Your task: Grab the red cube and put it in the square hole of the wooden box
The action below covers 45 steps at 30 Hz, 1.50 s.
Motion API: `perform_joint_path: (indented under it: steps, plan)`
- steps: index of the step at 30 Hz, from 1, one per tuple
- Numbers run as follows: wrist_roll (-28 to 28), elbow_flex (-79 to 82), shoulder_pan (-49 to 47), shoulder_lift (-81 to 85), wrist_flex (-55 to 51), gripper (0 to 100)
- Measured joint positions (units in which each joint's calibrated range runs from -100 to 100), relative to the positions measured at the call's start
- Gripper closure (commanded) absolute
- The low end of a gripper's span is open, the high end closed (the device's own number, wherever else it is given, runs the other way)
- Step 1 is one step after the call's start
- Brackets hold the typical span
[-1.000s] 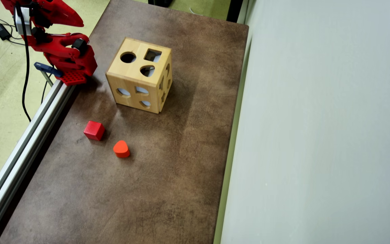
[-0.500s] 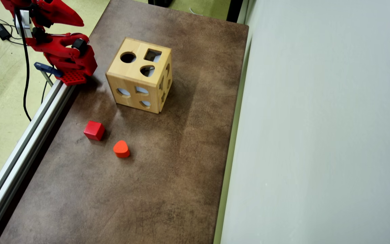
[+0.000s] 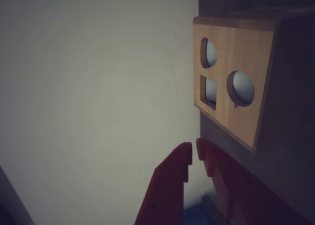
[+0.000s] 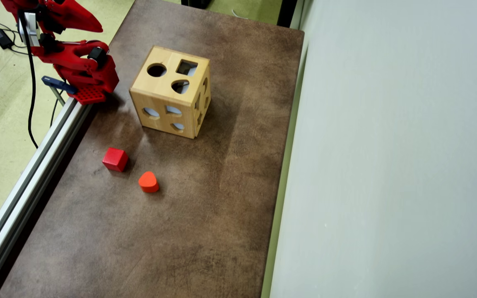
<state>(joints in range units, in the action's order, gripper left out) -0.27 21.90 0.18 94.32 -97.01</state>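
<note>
From my remote station, the wrist view showed the end effector (image 3: 193,156) with its 2 red fingers nearly together and nothing between them, aimed past the wooden box (image 3: 231,87) toward a pale wall. In the overhead view the red cube (image 4: 115,159) sat on the brown bench (image 4: 205,215) near its left edge, just beside an orange-red rounded-triangle block (image 4: 148,182). Farther back stood the box, its square hole (image 4: 186,67) on the top face beside a round hole (image 4: 156,70).
</note>
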Motion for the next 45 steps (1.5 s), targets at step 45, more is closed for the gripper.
perform_joint_path:
  steps: [45]
  plan:
    - [-33.46, -31.78, 40.75, -106.27, 4.68, 97]
